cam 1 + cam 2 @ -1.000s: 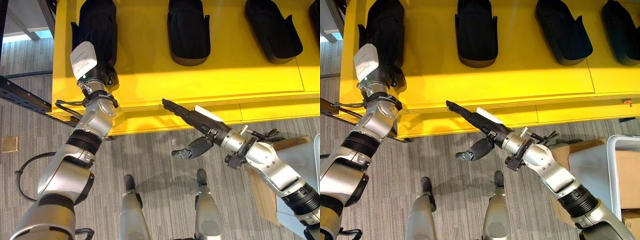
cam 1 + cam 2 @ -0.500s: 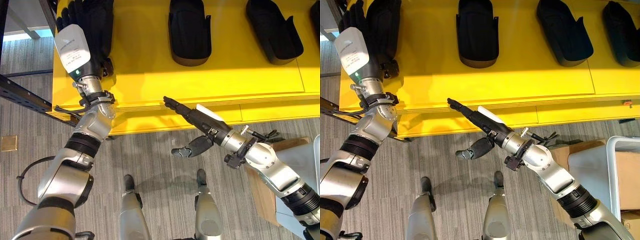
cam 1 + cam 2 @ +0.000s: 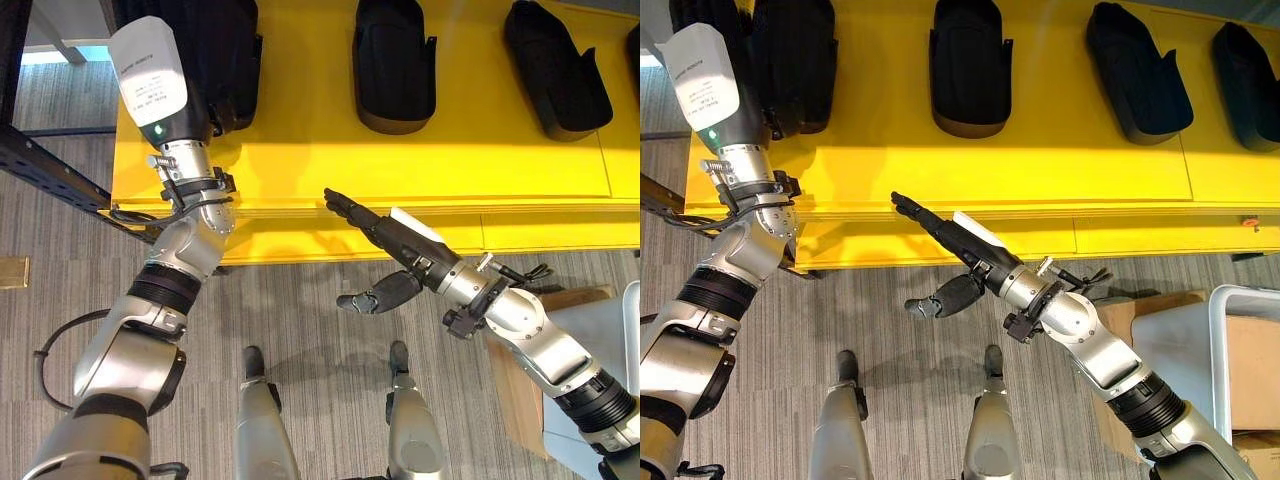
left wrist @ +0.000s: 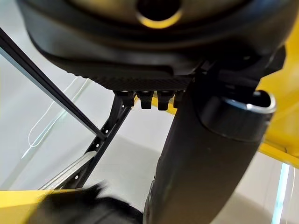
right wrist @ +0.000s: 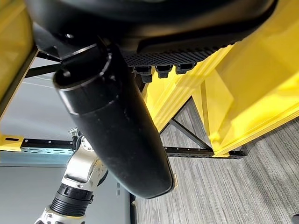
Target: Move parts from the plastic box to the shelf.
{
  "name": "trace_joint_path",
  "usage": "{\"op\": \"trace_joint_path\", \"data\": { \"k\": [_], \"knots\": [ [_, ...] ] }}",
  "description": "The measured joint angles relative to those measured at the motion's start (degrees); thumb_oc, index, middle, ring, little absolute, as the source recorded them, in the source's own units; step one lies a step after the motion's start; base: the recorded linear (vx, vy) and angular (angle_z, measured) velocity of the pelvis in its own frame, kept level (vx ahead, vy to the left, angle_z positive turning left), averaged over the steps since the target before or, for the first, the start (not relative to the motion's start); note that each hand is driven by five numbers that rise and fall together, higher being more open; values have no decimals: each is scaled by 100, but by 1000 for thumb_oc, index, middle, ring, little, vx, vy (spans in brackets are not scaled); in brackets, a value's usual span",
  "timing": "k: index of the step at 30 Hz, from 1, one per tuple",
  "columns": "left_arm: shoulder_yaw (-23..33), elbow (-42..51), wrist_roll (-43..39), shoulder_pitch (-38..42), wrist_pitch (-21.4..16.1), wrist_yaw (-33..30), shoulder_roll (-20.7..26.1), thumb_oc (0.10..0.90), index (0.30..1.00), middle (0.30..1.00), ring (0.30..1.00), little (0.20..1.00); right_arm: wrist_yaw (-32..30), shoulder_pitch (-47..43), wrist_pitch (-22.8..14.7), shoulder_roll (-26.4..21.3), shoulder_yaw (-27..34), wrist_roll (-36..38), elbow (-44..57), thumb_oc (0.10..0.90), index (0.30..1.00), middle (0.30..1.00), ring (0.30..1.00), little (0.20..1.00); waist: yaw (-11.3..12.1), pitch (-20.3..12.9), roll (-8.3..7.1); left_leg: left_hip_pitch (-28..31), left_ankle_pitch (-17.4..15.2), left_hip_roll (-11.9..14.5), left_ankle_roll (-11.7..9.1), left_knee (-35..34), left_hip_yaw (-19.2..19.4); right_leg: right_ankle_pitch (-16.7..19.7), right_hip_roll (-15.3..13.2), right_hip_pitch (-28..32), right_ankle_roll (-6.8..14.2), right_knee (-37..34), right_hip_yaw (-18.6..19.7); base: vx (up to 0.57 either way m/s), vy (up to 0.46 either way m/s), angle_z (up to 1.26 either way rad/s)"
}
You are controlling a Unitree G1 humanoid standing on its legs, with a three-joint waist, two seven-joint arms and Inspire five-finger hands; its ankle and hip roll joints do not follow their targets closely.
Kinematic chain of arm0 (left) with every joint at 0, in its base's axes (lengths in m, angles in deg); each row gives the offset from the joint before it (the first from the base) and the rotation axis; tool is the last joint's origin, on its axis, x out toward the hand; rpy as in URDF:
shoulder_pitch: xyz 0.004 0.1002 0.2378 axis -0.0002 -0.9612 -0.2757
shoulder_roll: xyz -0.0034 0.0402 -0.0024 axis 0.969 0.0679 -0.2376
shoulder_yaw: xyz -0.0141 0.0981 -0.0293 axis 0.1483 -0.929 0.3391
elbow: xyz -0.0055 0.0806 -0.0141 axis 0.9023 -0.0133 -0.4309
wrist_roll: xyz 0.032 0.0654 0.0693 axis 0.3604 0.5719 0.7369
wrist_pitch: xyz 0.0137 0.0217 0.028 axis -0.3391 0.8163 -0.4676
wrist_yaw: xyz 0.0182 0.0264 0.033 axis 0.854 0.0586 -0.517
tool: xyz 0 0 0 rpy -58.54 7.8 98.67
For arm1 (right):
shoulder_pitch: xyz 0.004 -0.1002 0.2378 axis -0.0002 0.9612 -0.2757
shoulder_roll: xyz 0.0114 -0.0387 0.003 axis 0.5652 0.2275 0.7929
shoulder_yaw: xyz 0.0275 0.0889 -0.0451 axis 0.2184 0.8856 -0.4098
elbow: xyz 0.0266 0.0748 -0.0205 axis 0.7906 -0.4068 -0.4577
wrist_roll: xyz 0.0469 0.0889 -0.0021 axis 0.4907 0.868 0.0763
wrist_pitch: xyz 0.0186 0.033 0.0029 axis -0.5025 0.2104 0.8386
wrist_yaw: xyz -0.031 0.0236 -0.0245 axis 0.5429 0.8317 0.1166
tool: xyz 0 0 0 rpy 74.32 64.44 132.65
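Several black moulded parts lie in a row on the yellow shelf [image 3: 300,160]: one at the far left [image 3: 235,55], one in the middle [image 3: 393,65] and one to the right [image 3: 555,70]. My left hand [image 3: 150,75] reaches up over the far-left part, and its fingers [image 4: 149,99] look straight, with nothing held. My right hand [image 3: 395,238] is open in front of the shelf's front edge. Its straight fingers point at that edge while its thumb [image 3: 375,297] hangs below. The plastic box's pale rim [image 3: 1218,330] shows at the far right.
A dark metal rack beam [image 3: 50,170] runs diagonally at the shelf's left end. A cardboard box [image 3: 1255,350] sits within the plastic box's rim, and a brown board [image 3: 515,380] lies under my right forearm. Grey carpet lies in front of the shelf.
My left hand has risen higher. The whole picture has turned clockwise a little. My right hand has hardly moved.
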Motion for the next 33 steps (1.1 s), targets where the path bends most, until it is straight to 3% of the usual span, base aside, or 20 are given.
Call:
{"op": "trace_joint_path", "data": {
  "k": [7,16,21,25,28,31,33],
  "knots": [
    [-46,241,67,-1,-196,191,11,900,1000,1000,1000,1000,-56,0,-13,16,0,0,0,900,1000,1000,1000,1000,28,-5,-128,-19,-13,-2,14,30,-6,0,0,-2,-1,-1,-1,0,0,0],
    [-44,404,167,-2,-355,259,12,900,1000,1000,1000,1000,-107,5,-17,37,1,2,0,900,1000,1000,1000,1000,31,-5,-129,-17,-19,-3,14,42,-6,2,-1,1,-1,-1,2,0,0,0],
    [164,774,168,-263,-785,62,14,900,1000,1000,1000,1000,-381,215,-114,327,78,78,0,900,1000,1000,1000,1000,58,-5,-128,7,-19,-5,14,30,-5,5,-1,26,2,-14,-4,-6,-14,0],
    [609,2072,164,-1169,-1450,99,2,900,1000,1000,1000,1000,-658,667,-154,699,318,95,2,900,1000,1000,1000,1000,192,-4,-112,122,-16,-7,13,-55,20,3,-7,98,2,-56,-17,15,-56,-1],
    [1007,3344,155,-2328,-1929,585,-40,900,1000,1000,1000,1000,-755,1112,-296,862,558,302,4,900,1000,1000,1000,1000,333,-22,-44,264,-9,-6,3,-172,-4,-37,-11,251,10,-126,-99,12,-112,10],
    [1281,4492,-223,-4085,-2493,1735,-226,900,1000,1000,1000,1000,-771,1790,-499,924,1028,588,69,900,1000,1000,1000,1000,650,-193,301,317,28,-20,-42,-338,-160,-140,-1,397,-5,-141,-290,2,-157,24],
    [1288,4634,-559,-4611,-2723,2392,-275,900,1000,1000,1000,1000,-789,1998,-545,932,1250,720,66,900,1000,1000,1000,1000,722,-266,435,320,40,-45,-56,-356,-294,-148,8,559,1,-226,-452,17,-133,33]
  ]
}}
